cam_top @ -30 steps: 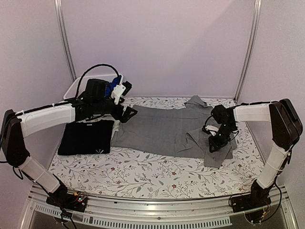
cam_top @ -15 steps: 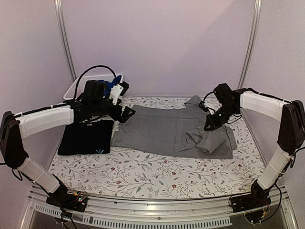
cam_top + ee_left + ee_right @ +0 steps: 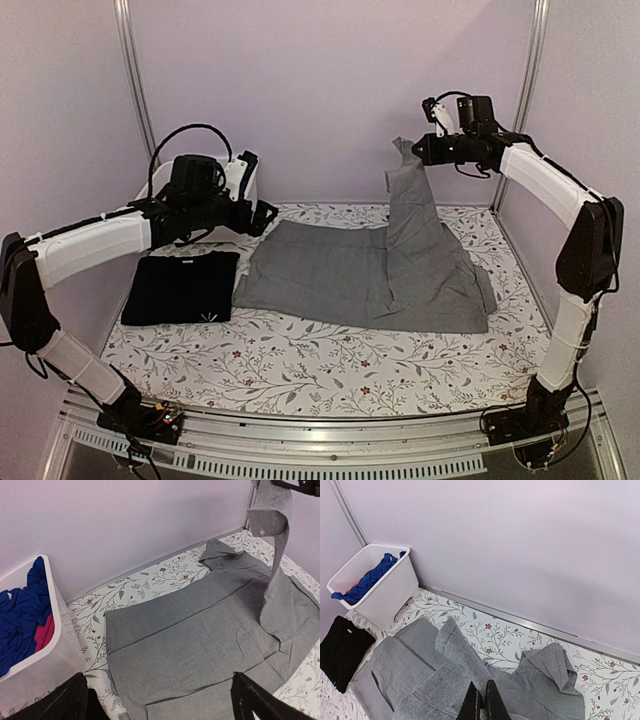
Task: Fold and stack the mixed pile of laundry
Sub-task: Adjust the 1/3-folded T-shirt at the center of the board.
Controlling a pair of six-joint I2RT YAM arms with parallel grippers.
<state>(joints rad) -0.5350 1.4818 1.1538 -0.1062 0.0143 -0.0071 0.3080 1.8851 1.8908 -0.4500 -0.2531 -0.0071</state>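
Observation:
The grey collared button shirt [image 3: 330, 270] lies spread across the table's middle. My right gripper [image 3: 418, 150] is shut on one of its sleeves [image 3: 408, 215] and holds it high above the table, so the cloth hangs down; in the right wrist view the fingers [image 3: 482, 685] pinch grey cloth [image 3: 435, 690]. My left gripper [image 3: 262, 214] is open and empty, hovering over the shirt's left edge [image 3: 190, 640]. A folded black T-shirt [image 3: 180, 288] with a small light mark lies at the left. The bright blue garment [image 3: 20, 615] sits in the bin.
The white plastic bin [image 3: 52, 630] stands at the back left corner, also seen in the right wrist view [image 3: 385, 587], holding blue and pink cloth. The shirt's other sleeve is folded near the back wall. The table has a floral cover [image 3: 300, 365].
My right gripper rose from the table up and back, pulling the grey sleeve high. My left gripper drew back slightly and stays open.

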